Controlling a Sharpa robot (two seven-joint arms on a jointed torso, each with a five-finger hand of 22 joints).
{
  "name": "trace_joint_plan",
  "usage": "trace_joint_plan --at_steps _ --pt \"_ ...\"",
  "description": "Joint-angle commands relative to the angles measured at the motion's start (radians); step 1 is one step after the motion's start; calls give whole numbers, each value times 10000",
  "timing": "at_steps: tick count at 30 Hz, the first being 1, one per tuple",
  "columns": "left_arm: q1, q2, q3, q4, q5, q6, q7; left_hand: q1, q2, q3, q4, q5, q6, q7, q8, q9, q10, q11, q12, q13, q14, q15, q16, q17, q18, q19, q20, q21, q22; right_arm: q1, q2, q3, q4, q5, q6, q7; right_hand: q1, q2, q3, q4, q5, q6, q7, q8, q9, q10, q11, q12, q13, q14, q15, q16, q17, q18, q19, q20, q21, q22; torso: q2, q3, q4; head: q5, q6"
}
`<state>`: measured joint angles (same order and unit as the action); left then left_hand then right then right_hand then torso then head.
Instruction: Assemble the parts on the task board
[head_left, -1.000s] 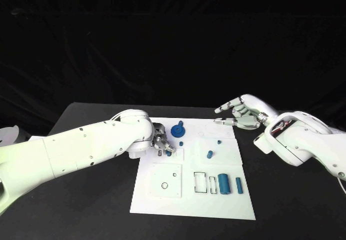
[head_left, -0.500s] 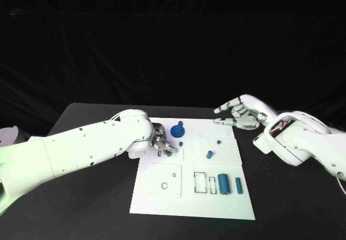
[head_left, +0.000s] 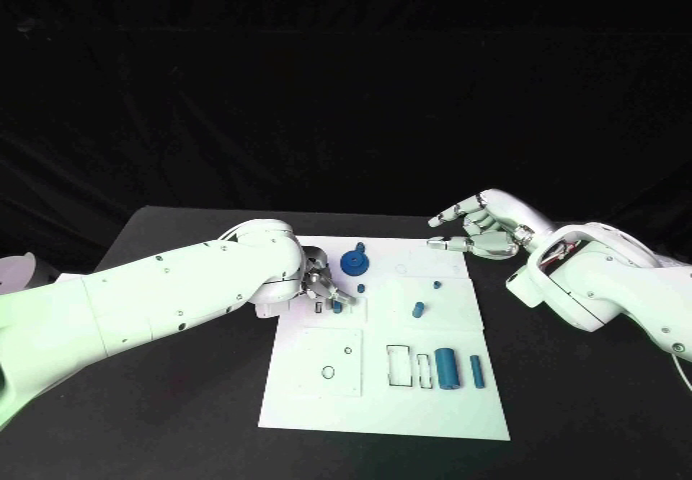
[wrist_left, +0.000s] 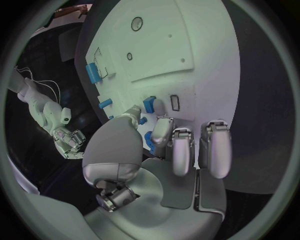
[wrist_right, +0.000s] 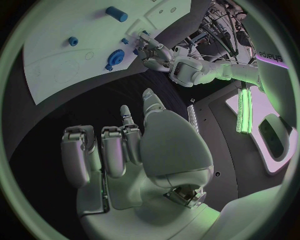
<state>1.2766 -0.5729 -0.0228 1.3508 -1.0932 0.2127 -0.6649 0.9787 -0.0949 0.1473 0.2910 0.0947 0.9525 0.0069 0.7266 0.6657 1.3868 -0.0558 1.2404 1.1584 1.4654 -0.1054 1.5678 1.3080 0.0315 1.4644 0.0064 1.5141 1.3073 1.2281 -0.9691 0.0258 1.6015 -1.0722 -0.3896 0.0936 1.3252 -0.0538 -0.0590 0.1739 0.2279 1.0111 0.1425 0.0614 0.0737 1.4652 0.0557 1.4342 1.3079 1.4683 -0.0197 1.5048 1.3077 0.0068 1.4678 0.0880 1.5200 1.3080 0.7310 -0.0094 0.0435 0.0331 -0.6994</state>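
Your left hand (head_left: 323, 287) sits low over the task board (head_left: 389, 400), near its far left part and just beside the blue gear (head_left: 356, 264), with its fingertips closing on a small blue peg (wrist_left: 149, 104); whether the peg is truly pinched or only touched, you cannot tell. Keep that peg upright and press straight down into its seat next to the gear, avoiding any sideways drag. Your right hand (head_left: 483, 226) hovers empty past the board's far right corner, fingers apart, so leave it clear.
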Motion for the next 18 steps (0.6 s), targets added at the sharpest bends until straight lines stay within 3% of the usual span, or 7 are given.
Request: trace_joint_plan --at_steps 1,6,11,13,15,18 --pt "-45 -99 -4 97 152 -48 -54 -59 42 -52 -2 -58 3 11 -41 12 44 -14 -12 -11 1054 -60 30 2628 -110 720 -71 25 1770 -2 20 0 -22 -109 7 -21 21 75 -75 10 29 28 -29 36 13 460 -20 -58 1910 722 -2 -45 1244 171 480 -13 -55 1638 4 -1 2 -5 14" --pt "103 -287 90 322 771 -556 31 58 55 -568 -8 -19 -437 174 -280 -35 -517 116 -818 -962 1054 31 30 2628 -40 591 -5 -179 1469 -3 34 0 -97 -113 -35 -9 19 75 -78 11 37 29 -29 36 13 454 -20 -72 1903 718 -2 -55 1225 174 474 -13 -61 1627 -16 11 12 -23 39" --pt "357 -426 249 368 1028 -675 60 70 59 -1038 9 -117 -640 278 -414 -65 -695 209 -979 -1184 1054 111 30 2628 -10 537 72 -268 1349 -4 63 -8 -218 -118 -57 -7 12 55 -103 13 50 25 -29 35 12 452 -20 -77 1900 717 -2 -58 1222 182 456 -14 -81 1594 -4 -4 -11 -8 106" --pt "478 -469 289 321 1079 -466 61 157 24 -1186 4 -143 -676 302 -446 -74 -749 234 -1025 -1252 1054 132 30 2628 1 516 95 -301 1304 -5 70 -12 -245 -119 -47 -9 12 55 -103 13 50 25 -29 35 12 452 -20 -77 1900 717 -2 -58 1222 182 456 -14 -81 1594 -1 8 5 -18 103" --pt "694 -511 323 151 1128 -2 59 767 -81 -1495 13 -139 -769 378 -539 -103 -975 294 -1248 -1540 1054 201 30 2628 27 465 153 -386 1198 -7 83 -18 -270 -120 -24 -20 6 49 -112 16 52 25 -29 35 12 476 -19 -21 1928 729 -2 -32 1276 178 464 -14 -74 1608 9 10 0 -20 104" --pt "877 -505 340 -145 1155 378 75 1118 -102 -1632 -30 -120 -775 390 -568 -114 -1021 316 -1277 -1604 1054 211 30 2628 41 439 180 -431 1143 -10 94 -25 -290 -120 -20 -28 6 49 -112 16 52 25 -29 35 12 476 -19 -21 1928 729 -2 -32 1276 178 464 -14 -74 1608 7 15 16 -43 82"
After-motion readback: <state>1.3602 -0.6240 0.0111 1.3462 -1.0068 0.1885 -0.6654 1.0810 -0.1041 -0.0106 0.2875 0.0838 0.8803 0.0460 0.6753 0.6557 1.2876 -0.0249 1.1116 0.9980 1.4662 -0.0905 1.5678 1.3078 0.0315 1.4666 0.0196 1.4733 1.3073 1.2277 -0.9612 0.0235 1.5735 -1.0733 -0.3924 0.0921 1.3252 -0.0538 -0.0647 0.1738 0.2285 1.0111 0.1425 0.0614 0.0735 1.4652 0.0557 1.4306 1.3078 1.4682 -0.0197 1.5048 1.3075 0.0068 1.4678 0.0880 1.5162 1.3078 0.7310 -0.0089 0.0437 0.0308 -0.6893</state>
